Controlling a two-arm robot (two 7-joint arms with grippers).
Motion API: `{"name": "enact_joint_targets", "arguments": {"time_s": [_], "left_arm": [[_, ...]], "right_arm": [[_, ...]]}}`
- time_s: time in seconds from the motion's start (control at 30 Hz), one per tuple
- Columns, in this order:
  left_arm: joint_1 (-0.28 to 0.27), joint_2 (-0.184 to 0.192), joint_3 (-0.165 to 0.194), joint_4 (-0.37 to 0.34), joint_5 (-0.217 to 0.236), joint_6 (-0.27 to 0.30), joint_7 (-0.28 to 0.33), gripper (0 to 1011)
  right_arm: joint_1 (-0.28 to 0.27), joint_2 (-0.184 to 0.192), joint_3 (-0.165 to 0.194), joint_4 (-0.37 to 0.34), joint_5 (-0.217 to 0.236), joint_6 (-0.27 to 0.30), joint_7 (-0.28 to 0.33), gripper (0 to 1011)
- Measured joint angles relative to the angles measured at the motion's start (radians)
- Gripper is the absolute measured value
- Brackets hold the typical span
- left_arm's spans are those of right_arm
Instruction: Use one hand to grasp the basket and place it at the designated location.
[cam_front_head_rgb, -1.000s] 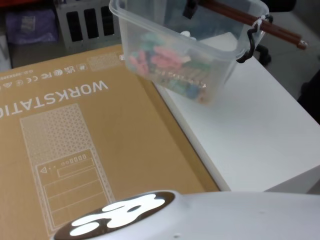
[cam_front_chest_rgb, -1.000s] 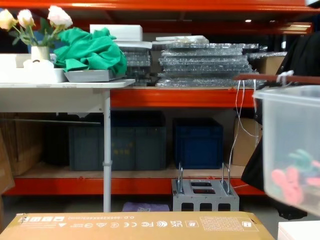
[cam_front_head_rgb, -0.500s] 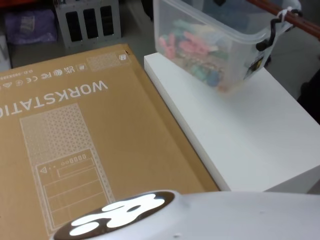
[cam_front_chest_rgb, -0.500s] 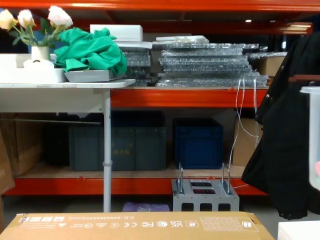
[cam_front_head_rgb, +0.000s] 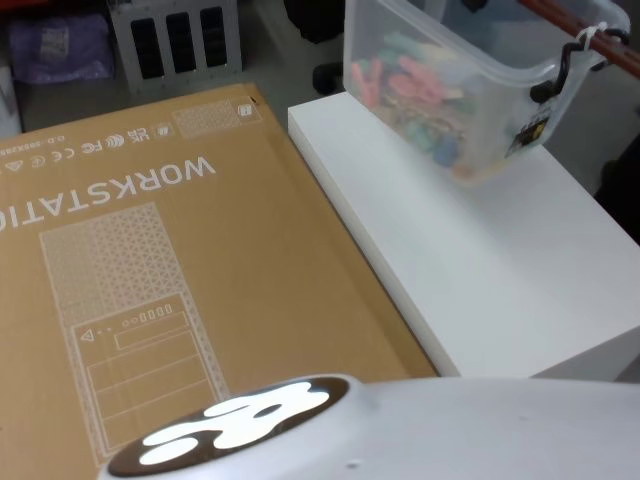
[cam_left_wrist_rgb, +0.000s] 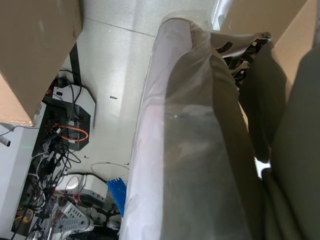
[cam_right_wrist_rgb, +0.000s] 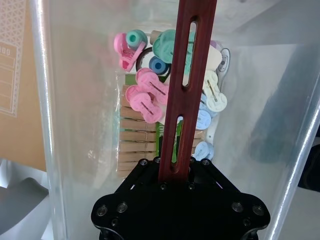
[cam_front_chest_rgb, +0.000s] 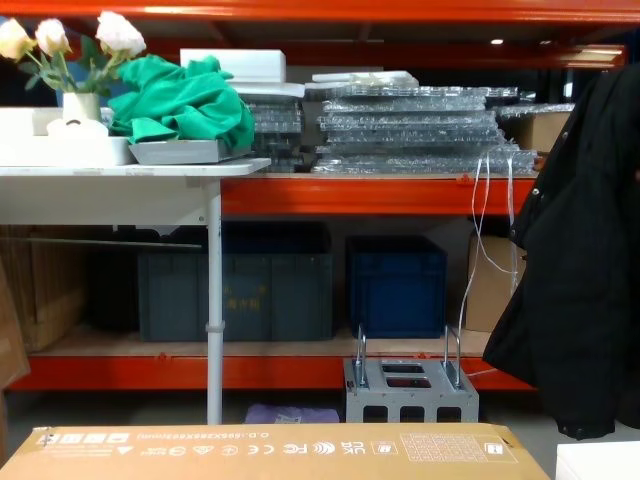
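Basket (cam_front_head_rgb: 455, 95) farther right, handle in jaws

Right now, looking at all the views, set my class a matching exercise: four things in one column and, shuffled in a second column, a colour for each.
Things:
1. basket handle
2. workstation carton
3. cloth heap on the side table
4. crates under the shelf

Colours:
a. dark blue
b. reddish-brown
c. green
d. tan

Pairs: 1-b, 2-d, 3-c, 4-a
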Motion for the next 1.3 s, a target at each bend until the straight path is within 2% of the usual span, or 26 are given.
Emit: {"name": "enact_joint_targets", "arguments": {"time_s": [0.73, 1.0, 1.3], "left_arm": [[0.000, 0.000, 0.000, 0.000, 0.000, 0.000, 0.000, 0], [0.000, 0.000, 0.000, 0.000, 0.000, 0.000, 0.000, 0], [0.000, 0.000, 0.000, 0.000, 0.000, 0.000, 0.000, 0]], "right_arm": [[-0.038, -0.043, 0.018, 0.111, -0.050, 0.086, 0.010, 99], [-0.056, -0.052, 0.027, 0.158, -0.059, 0.094, 0.019, 99], [-0.084, -0.044, 0.039, 0.167, -0.059, 0.100, 0.029, 99]]}}
